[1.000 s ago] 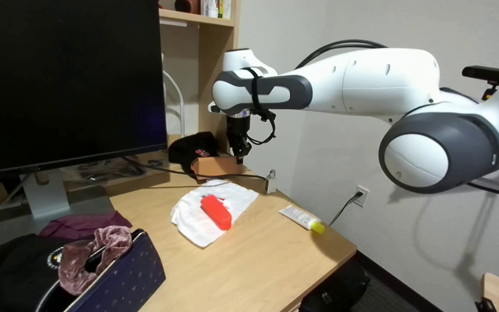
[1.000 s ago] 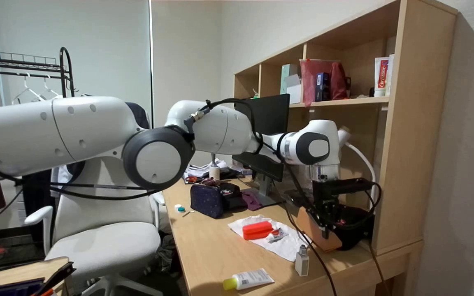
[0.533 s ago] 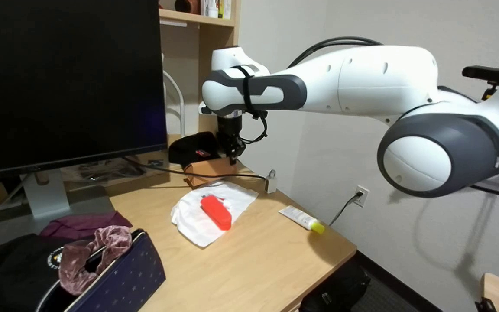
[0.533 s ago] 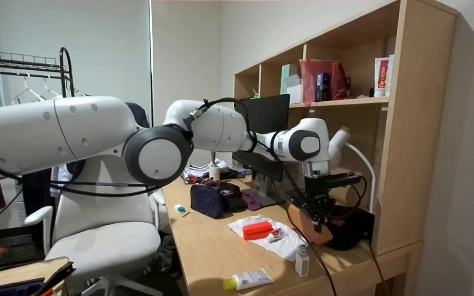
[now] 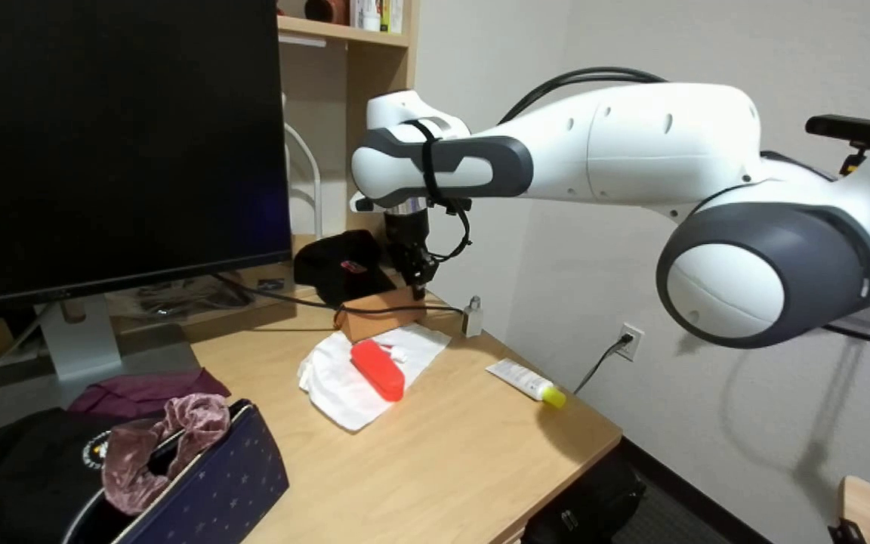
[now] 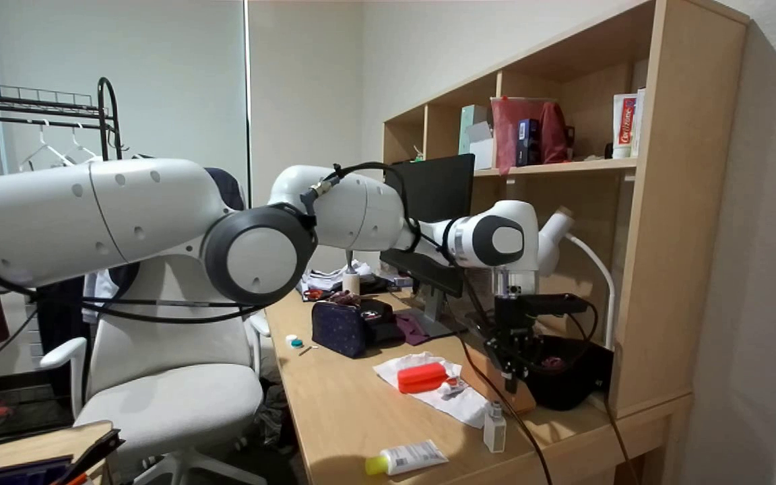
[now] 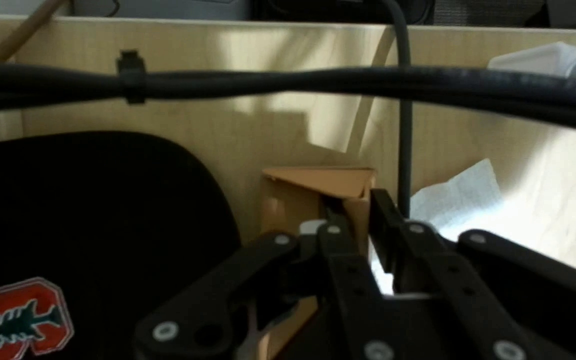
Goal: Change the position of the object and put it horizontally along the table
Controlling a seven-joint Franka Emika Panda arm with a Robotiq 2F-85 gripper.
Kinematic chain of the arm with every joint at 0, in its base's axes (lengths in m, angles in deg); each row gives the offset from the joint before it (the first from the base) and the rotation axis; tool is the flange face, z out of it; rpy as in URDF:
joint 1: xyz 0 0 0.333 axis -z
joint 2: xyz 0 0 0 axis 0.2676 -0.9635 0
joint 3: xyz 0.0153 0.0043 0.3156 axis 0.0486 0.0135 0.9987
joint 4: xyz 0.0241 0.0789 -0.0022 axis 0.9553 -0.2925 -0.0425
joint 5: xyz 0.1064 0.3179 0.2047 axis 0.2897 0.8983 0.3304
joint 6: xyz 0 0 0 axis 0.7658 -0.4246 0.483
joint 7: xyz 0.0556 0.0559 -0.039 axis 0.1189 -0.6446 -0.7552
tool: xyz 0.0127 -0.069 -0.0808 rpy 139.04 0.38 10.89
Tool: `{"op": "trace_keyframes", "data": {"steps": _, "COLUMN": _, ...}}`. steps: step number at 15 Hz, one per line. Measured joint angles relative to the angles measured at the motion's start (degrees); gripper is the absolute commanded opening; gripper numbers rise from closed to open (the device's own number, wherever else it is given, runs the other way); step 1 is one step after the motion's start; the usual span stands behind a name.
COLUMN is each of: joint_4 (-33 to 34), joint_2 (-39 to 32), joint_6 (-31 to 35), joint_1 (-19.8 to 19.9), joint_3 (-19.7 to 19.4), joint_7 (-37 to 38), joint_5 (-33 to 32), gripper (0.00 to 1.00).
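Cardboard box (image 5: 379, 323) slants between the cap (image 5: 331, 266) and white cloth (image 5: 337, 389), on or just over the table (image 5: 435, 453), I cannot tell which; the claw (image 7: 358, 205) straddles one thin side, closed on it, likely because that edge offers the easiest hold for turning it.

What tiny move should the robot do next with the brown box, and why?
Probably ease the tool down a little before letting go. It seems to be pinching one wall of the brown box, and I can't tell whether the box rests flat on the desk.
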Motion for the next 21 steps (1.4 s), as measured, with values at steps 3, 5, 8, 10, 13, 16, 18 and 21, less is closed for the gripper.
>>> {"op": "trace_keyframes", "data": {"steps": 3, "joint_4": 0.3, "joint_2": -0.1, "joint_6": -2.6, "joint_1": 0.1, "joint_3": 0.1, "joint_7": 2.7, "joint_5": 0.1, "gripper": 0.65}}
{"op": "trace_keyframes", "data": {"steps": 5, "joint_4": 0.3, "joint_2": 0.2, "joint_6": -2.8, "joint_1": 0.1, "joint_3": 0.1, "joint_7": 5.4, "joint_5": 0.2, "gripper": 0.78}}
{"op": "trace_keyframes", "data": {"steps": 8, "joint_4": 0.8, "joint_2": 1.2, "joint_6": -2.8, "joint_1": 0.1, "joint_3": 0.1, "joint_7": 9.8, "joint_5": 0.2, "gripper": 0.97}}
{"op": "trace_keyframes", "data": {"steps": 10, "joint_4": 1.2, "joint_2": 2.2, "joint_6": -2.8, "joint_1": 0.1, "joint_3": 0.1, "joint_7": 12.3, "joint_5": 0.2, "gripper": 1.00}}
{"op": "trace_keyframes", "data": {"steps": 13, "joint_4": 1.4, "joint_2": 4.7, "joint_6": -3.2, "joint_1": 0.8, "joint_3": 0.1, "joint_7": 17.0, "joint_5": 0.9, "gripper": 1.00}}
{"op": "trace_keyframes", "data": {"steps": 16, "joint_4": 1.5, "joint_2": 8.0, "joint_6": -6.4, "joint_1": 3.0, "joint_3": 0.3, "joint_7": 21.9, "joint_5": 3.1, "gripper": 1.00}}
{"op": "trace_keyframes", "data": {"steps": 18, "joint_4": 1.5, "joint_2": 9.9, "joint_6": -7.6, "joint_1": 5.2, "joint_3": 0.4, "joint_7": 25.0, "joint_5": 4.8, "gripper": 1.00}}
{"op": "trace_keyframes", "data": {"steps": 21, "joint_4": 1.5, "joint_2": 11.3, "joint_6": -7.8, "joint_1": 8.5, "joint_3": 1.1, "joint_7": 29.8, "joint_5": 7.8, "gripper": 1.00}}
